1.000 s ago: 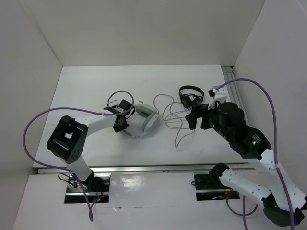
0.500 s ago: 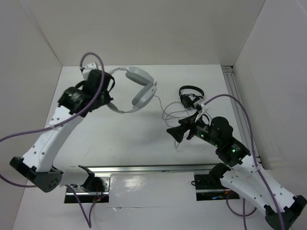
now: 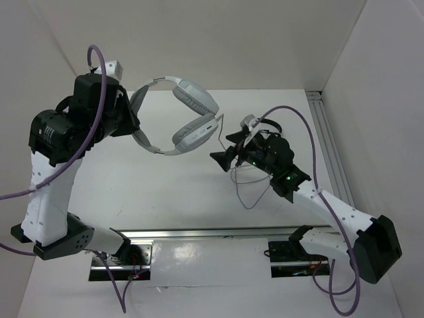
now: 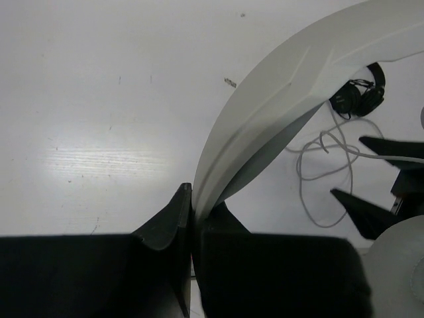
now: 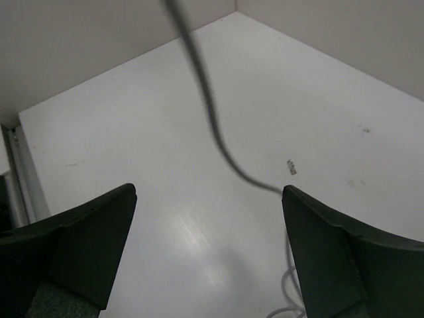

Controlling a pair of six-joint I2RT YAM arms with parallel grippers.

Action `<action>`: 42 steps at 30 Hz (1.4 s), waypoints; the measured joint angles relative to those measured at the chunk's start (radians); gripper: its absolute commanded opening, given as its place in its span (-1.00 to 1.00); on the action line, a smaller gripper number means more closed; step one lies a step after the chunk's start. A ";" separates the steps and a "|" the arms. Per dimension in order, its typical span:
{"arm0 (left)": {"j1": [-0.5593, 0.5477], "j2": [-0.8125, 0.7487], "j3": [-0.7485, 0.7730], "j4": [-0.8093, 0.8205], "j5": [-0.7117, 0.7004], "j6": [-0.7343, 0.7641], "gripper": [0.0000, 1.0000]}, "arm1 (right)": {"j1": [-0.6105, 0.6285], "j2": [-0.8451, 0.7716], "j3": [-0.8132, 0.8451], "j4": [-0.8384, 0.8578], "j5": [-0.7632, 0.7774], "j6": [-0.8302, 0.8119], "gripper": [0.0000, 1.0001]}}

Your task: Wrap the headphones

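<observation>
Held aloft above the white table point(image 3: 165, 192), the light grey headphones point(image 3: 189, 116) hang from the left gripper point(image 3: 134, 124), whose two black fingers are clamped tight on the wide headband point(image 4: 278, 86) near its middle, as the left wrist view shows with the fingertips point(image 4: 173, 211) pressed against the band's edge. The ear cups point down and to the right, well clear of the tabletop, in the upper middle of the overhead view. From the lower cup the thin grey cable point(image 3: 248, 185) drops to the table, where it lies in loose loops near the right arm. The right gripper point(image 3: 225, 151) hovers just beside that hanging cup with its jaws spread wide and nothing between them gripped; in its own wrist view the cable point(image 5: 212, 126) runs as a blurred dark line down through the gap between the two fingers, touching neither. Behind the right arm, toward the back of the table, a smaller pair of black headphones point(image 3: 265, 126) rests on the surface, partly hidden from above by the arm and seen in the left wrist view beside the looped cable point(image 4: 318, 152).
</observation>
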 measured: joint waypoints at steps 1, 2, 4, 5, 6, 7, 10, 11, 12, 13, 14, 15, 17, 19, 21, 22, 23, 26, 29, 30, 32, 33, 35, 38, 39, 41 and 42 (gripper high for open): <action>0.000 0.001 0.000 -0.012 0.013 0.006 -1.00 | -0.010 0.029 0.010 0.027 -0.002 -0.010 0.92; 0.000 0.002 0.000 -0.021 0.022 0.013 -1.00 | -0.021 0.052 0.019 0.051 -0.003 -0.014 0.86; 0.002 0.000 0.000 -0.032 0.036 0.017 -1.00 | -0.053 0.100 0.032 0.097 -0.019 -0.013 0.73; 0.005 -0.001 0.000 -0.033 0.041 0.018 -1.00 | -0.065 0.122 0.035 0.119 -0.029 -0.012 0.63; 0.007 -0.003 0.000 -0.034 0.046 0.018 -1.00 | -0.073 0.135 0.036 0.134 -0.035 -0.007 0.47; 0.009 -0.005 0.000 -0.035 0.048 0.018 -1.00 | -0.085 0.159 0.036 0.155 -0.049 -0.004 0.44; 0.025 -0.012 0.000 -0.039 0.058 0.018 -1.00 | -0.106 0.221 0.037 0.222 -0.091 0.019 0.39; 0.030 -0.014 0.000 -0.039 0.060 0.018 -1.00 | -0.111 0.242 0.038 0.244 -0.104 0.029 0.35; 0.033 -0.016 0.000 -0.039 0.061 0.017 -1.00 | -0.116 0.268 0.038 0.268 -0.119 0.045 0.32; 0.035 -0.018 0.000 -0.039 0.061 0.017 -1.00 | -0.122 0.291 0.038 0.290 -0.137 0.061 0.27; 0.037 -0.019 0.000 -0.040 0.061 0.017 -1.00 | -0.130 0.313 0.038 0.316 -0.150 0.074 0.16; 0.038 -0.021 0.000 -0.040 0.061 0.017 -1.00 | -0.137 0.335 0.038 0.343 -0.164 0.090 0.05; 0.038 -0.023 0.000 -0.041 0.061 0.017 -1.00 | -0.145 0.369 0.038 0.389 -0.183 0.116 -0.20; 0.042 -0.025 0.000 -0.041 0.064 0.018 -1.00 | -0.150 0.393 0.038 0.424 -0.197 0.142 -0.32; 0.046 -0.029 0.000 -0.043 0.069 0.018 -1.00 | -0.150 0.420 0.039 0.467 -0.217 0.157 -0.73; 0.050 -0.031 0.000 -0.045 0.071 0.017 -1.00 | -0.151 0.433 0.040 0.478 -0.221 0.169 -0.88; 0.052 -0.032 0.000 -0.046 0.070 0.018 -1.00 | -0.153 0.445 0.042 0.482 -0.222 0.177 -0.97; 0.056 -0.045 -0.032 -0.039 0.032 0.019 -1.00 | -0.160 0.440 0.045 0.450 -0.187 0.172 -1.00; 0.056 -0.078 -0.138 -0.018 -0.065 0.018 -1.00 | -0.169 0.343 0.042 0.356 -0.066 0.125 -1.00; 0.056 -0.093 -0.197 -0.004 -0.113 0.016 -1.00 | -0.169 0.299 0.042 0.323 -0.016 0.103 -1.00; 0.056 -0.102 -0.293 0.019 -0.189 0.015 -1.00 | -0.154 0.184 0.042 0.261 0.104 0.053 -1.00; 0.058 -0.103 -0.348 0.032 -0.222 0.015 -1.00 | -0.135 0.127 0.043 0.234 0.175 0.026 -1.00; 0.052 -0.084 -0.434 0.064 -0.272 0.018 -1.00 | -0.101 0.037 0.048 0.194 0.288 -0.020 -1.00; 0.014 -0.016 -0.533 0.120 -0.321 0.046 -1.00 | -0.057 -0.038 0.086 0.112 0.407 -0.084 -1.00; -0.006 0.012 -0.549 0.133 -0.335 0.062 -1.00 | -0.045 -0.047 0.105 0.076 0.435 -0.111 -1.00; -0.055 0.073 -0.581 0.171 -0.357 0.085 -1.00 | -0.014 -0.058 0.131 0.017 0.470 -0.158 -1.00; -0.081 0.101 -0.596 0.190 -0.366 0.096 -1.00 | 0.009 -0.065 0.142 -0.024 0.483 -0.187 -1.00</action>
